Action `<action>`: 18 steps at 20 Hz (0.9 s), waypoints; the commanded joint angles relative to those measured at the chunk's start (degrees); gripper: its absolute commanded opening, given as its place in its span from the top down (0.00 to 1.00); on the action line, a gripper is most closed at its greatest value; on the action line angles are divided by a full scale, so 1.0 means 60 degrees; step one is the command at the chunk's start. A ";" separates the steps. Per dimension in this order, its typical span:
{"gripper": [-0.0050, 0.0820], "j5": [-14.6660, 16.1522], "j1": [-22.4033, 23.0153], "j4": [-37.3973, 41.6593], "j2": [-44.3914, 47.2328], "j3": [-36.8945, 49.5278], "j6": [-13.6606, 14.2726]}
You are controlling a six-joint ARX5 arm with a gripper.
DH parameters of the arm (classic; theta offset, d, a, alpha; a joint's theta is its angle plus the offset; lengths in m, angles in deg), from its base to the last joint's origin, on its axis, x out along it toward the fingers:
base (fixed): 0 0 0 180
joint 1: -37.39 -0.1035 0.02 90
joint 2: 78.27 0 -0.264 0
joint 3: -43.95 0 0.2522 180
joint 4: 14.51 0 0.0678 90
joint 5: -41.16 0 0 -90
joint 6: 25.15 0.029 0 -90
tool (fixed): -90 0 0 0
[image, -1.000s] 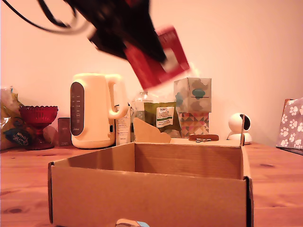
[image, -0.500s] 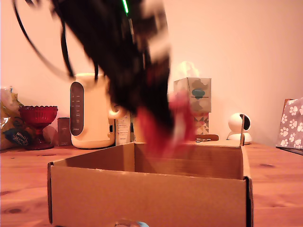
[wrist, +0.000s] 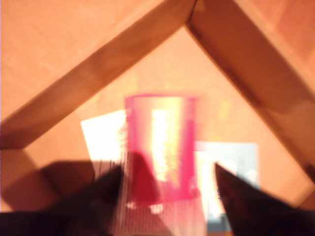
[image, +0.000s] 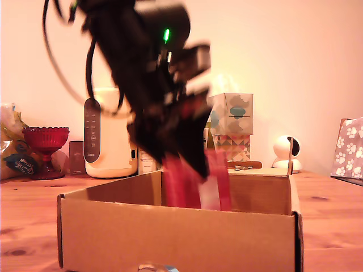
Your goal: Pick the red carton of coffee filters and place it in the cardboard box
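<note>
Gripper (wrist: 167, 184) has its dark fingers (wrist: 106, 189) on either side of the red carton of coffee filters (wrist: 162, 147), gripping it inside the cardboard box (image: 170, 238), near a corner. Carton's blurry pinkish-red with pale lettering; white and bluish papers lie on the box floor under it.

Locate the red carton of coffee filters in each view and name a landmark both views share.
Exterior view: the red carton of coffee filters hangs blurred under the gripper, dipping below the rim of the cardboard box.
Wrist view: the carton sits mid-frame between the fingers, over the box floor.
Shared landmark: the cardboard box walls.
</note>
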 commanded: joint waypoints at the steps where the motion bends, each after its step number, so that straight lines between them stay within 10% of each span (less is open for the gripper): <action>1: 0.14 0.0029 0.0047 -0.0415 -0.0277 -0.0335 0.0000; 4: 0.36 0.0029 0.0044 -0.0794 -0.0761 -0.0517 -0.0040; 7: 0.99 0.0033 -0.0025 -0.0820 -0.1198 -0.0484 -0.0051; 18: 0.97 0.0321 -0.3162 0.3603 -0.4881 0.3676 -0.1067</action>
